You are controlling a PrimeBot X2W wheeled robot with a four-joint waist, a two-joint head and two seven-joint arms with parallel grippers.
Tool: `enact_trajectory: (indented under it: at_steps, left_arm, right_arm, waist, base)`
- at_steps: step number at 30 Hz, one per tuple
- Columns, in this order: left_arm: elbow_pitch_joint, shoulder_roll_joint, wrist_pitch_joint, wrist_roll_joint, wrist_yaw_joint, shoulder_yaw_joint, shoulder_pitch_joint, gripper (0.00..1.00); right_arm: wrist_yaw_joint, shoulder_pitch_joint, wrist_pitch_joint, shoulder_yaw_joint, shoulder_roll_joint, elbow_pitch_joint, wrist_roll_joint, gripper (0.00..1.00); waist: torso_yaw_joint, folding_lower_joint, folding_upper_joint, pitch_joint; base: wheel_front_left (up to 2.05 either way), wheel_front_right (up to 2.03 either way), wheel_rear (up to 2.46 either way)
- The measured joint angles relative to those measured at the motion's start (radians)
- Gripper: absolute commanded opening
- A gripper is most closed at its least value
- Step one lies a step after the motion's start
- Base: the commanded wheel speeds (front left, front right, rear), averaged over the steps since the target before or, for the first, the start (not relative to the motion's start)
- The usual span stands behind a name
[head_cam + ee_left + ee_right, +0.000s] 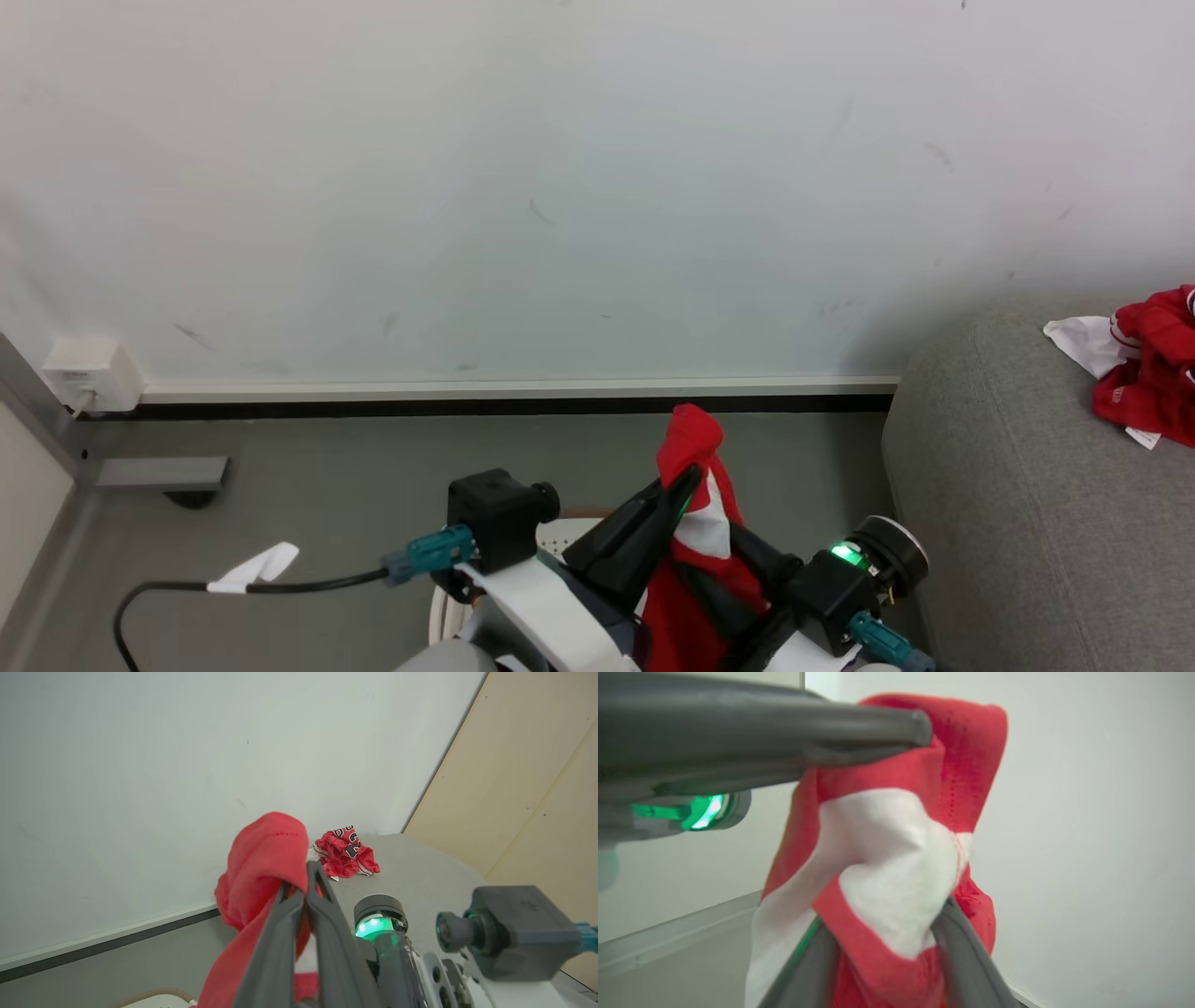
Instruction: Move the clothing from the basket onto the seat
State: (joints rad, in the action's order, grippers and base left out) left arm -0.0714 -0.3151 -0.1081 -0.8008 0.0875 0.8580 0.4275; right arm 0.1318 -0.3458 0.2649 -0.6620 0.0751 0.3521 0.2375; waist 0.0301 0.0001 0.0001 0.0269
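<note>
A red garment (691, 439) with white bands hangs raised above the basket (439, 607), whose cream rim peeks out beneath my arms. My left gripper (686, 481) is shut on the garment's top fold, seen as closed dark fingers (299, 877) in the left wrist view. My right gripper (719, 560) is open, its two fingers (966, 952) standing on either side of the hanging red and white cloth (887, 877). Another red garment with black-and-white lettering (1153, 364) lies crumpled on the grey seat (1008, 485) at the right, also visible on the seat (420, 868) as a red bundle (345, 851).
A pale wall with a baseboard runs behind. A white wall socket (89, 373) and a grey furniture foot (159, 471) sit at the left. A black cable with a white tag (252, 569) trails over the grey floor. A beige panel (528, 788) stands beyond the seat.
</note>
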Motion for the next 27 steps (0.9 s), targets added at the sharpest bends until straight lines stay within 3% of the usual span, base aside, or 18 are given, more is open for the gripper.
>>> enact_trajectory:
  at_steps: [4, 8, 9, 10, 18, 27]
  left_arm:
    - [0.008, -0.006, -0.001, 0.003, 0.006, 0.002, -0.001, 0.00]
    - [0.018, -0.011, -0.013, 0.012, 0.006, 0.003, -0.004, 0.43]
    - [0.023, -0.014, -0.017, 0.018, 0.006, 0.002, -0.005, 0.66]
    - [0.026, -0.016, -0.021, 0.020, 0.006, 0.002, -0.005, 1.00]
    - [0.035, -0.020, -0.055, 0.035, 0.008, -0.001, -0.012, 1.00]
    - [0.051, -0.027, -0.087, 0.076, 0.002, 0.021, -0.012, 1.00]
  right_arm:
    - [0.000, 0.002, 0.000, 0.020, -0.008, -0.002, 0.035, 0.00]
    - [0.000, 0.010, 0.000, 0.058, -0.007, -0.019, 0.056, 0.00]
    - [0.000, 0.012, 0.000, 0.067, -0.004, -0.026, 0.061, 0.00]
    - [0.000, 0.016, 0.000, 0.081, 0.001, -0.031, 0.062, 0.00]
    - [0.000, 0.028, 0.000, 0.195, 0.044, -0.093, 0.057, 0.00]
    - [0.000, 0.053, 0.000, 0.321, 0.068, -0.179, 0.032, 0.00]
  waist:
    - [0.002, 0.0000, 0.0000, -0.003]
    - [-0.007, 0.0000, 0.0000, -0.010]
    - [-0.011, 0.0000, 0.0000, -0.012]
    - [-0.016, 0.0000, 0.0000, -0.014]
    - [-0.084, 0.0000, 0.0000, -0.035]
    - [-0.207, 0.0000, 0.0000, -0.074]
  base:
    - [0.00, 0.00, 0.00]
    - [0.00, 0.00, 0.00]
    - [0.00, 0.00, 0.00]
    - [0.00, 0.00, 0.00]
    - [0.00, 0.00, 0.00]
    - [0.00, 0.00, 0.00]
